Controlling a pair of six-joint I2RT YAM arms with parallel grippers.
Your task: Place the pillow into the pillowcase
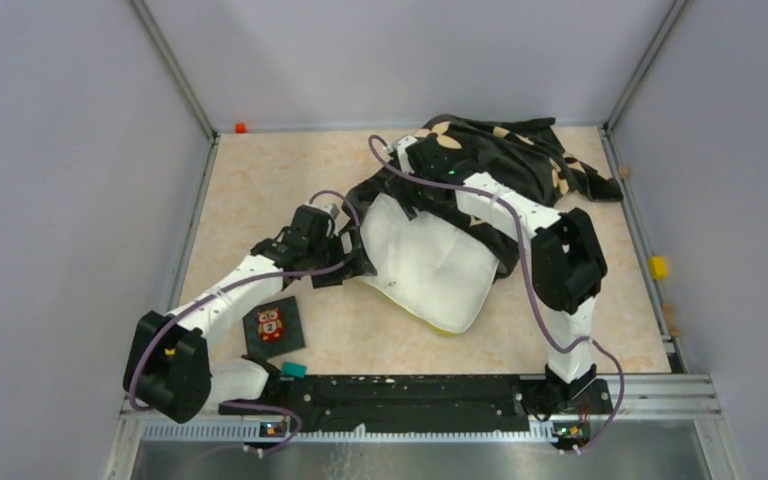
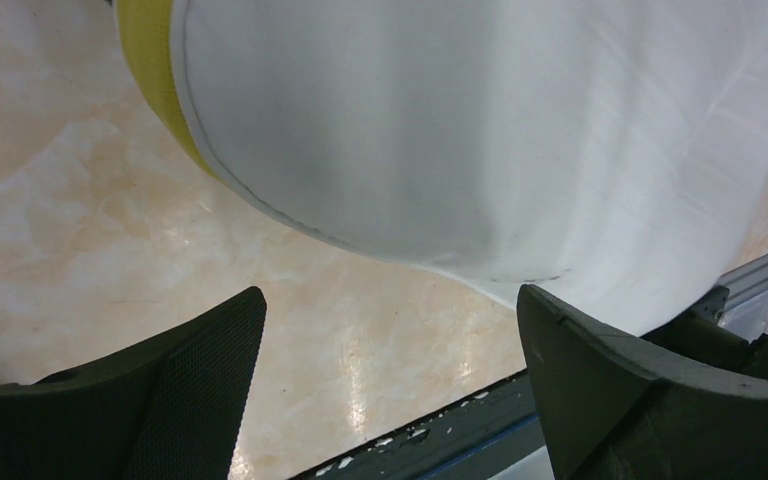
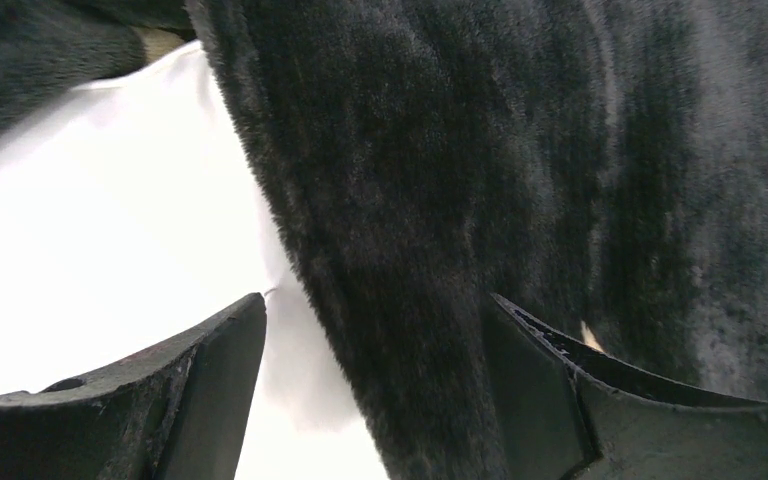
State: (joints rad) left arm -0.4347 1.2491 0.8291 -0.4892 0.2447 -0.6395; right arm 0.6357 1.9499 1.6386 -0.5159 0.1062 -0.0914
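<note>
Two grippers work at the table's [image 1: 260, 190] centre. The pillow [image 1: 430, 265] lies there, white and smooth-faced, with a stitched seam and a yellow band [image 2: 150, 70] along its edge. Its far edge is covered by the pillowcase [image 1: 520, 160]. The pillowcase, black velvety pile with cream-tan petal motifs, is bunched toward the table's far right corner. The left gripper [image 2: 390, 300] sits at the pillow's left edge, jaws spread apart and gripping nothing. The right gripper [image 3: 375, 310] has its jaws apart, with a fold of pillowcase between them over the white pillow.
</note>
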